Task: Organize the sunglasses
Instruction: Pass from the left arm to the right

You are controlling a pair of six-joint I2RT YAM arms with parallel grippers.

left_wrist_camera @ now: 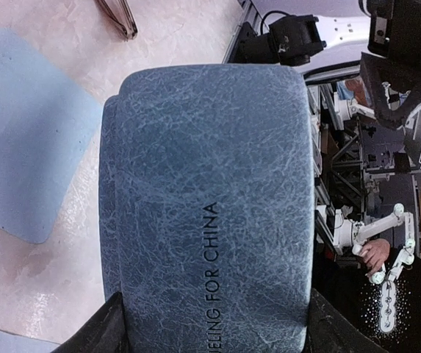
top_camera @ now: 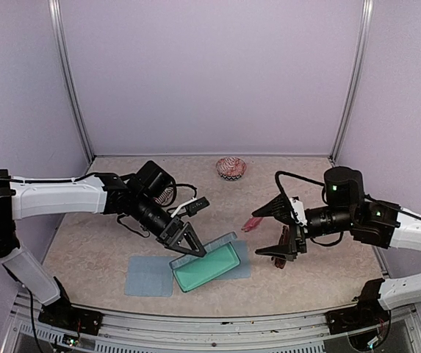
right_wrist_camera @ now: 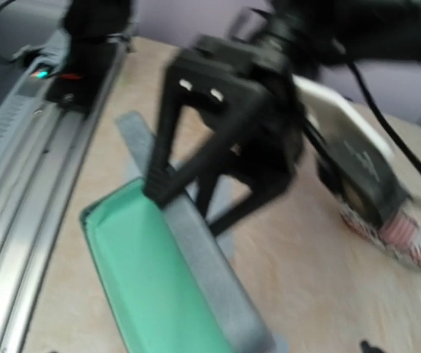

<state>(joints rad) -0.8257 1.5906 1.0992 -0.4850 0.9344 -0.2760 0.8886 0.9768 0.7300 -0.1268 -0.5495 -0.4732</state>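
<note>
The blue-teal hard case (top_camera: pixel 206 268) is held open in the air over the front middle and shows its green lining (right_wrist_camera: pixel 144 265). My left gripper (top_camera: pixel 189 246) is shut on the case's raised lid (left_wrist_camera: pixel 210 198), with a finger (left_wrist_camera: pixel 111 327) on each side. The slim pink-red sunglasses (top_camera: pixel 253 223) lie on the table just left of my right gripper (top_camera: pixel 272 232). That gripper's jaws stand wide apart in the top view. The dark reddish-brown sunglasses (top_camera: pixel 284 241) sit by its lower finger; I cannot tell if they touch. The blurred right wrist view does not show its fingers.
A red-and-white patterned pouch (top_camera: pixel 231 168) lies at the back middle, and another patterned item (top_camera: pixel 164 195) sits behind my left arm. A blue cloth (top_camera: pixel 150 276) lies left of the case, and a second cloth (top_camera: pixel 244 259) lies under it. The metal rail (top_camera: pixel 217 320) runs along the front.
</note>
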